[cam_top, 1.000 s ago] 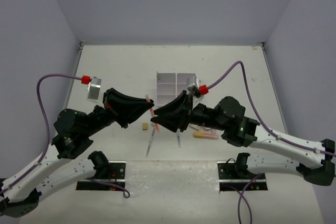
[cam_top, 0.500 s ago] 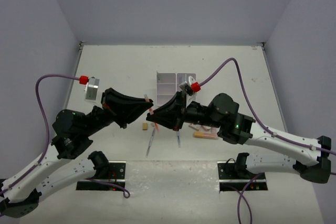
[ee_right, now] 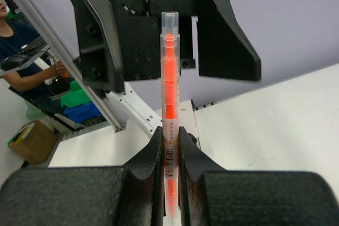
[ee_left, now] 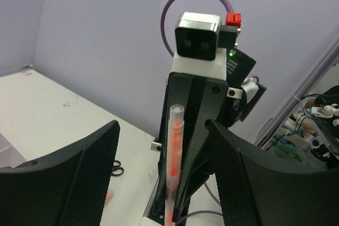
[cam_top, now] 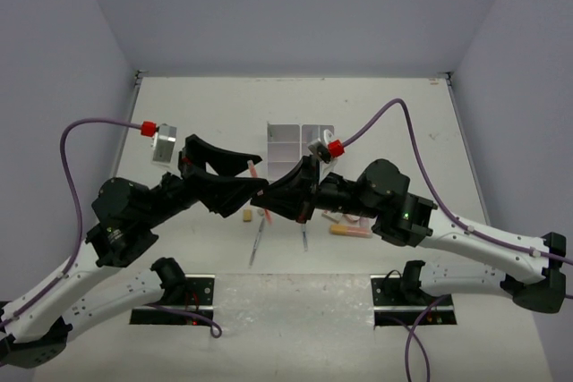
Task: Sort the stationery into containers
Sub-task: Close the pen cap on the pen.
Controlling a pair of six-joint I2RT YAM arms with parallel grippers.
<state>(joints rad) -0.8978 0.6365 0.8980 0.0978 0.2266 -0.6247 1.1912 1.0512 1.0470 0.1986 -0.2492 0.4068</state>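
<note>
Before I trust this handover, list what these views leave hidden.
Top view: organizer, near compartments covered by the right gripper and wrist.
Right wrist view: orange pen, lower end lost between the fingers.
Left wrist view: scissors, mostly behind the left gripper.

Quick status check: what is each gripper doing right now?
Left gripper: open, gripping nothing.
Right gripper: closed on the orange pen.

Organizer [cam_top: 288,136] on table [cam_top: 206,105], centre, toward far edge. Before it, nearer the near edge: eraser [cam_top: 246,215] left, two pens [cam_top: 257,246] middle, marker [cam_top: 351,231] right.
</note>
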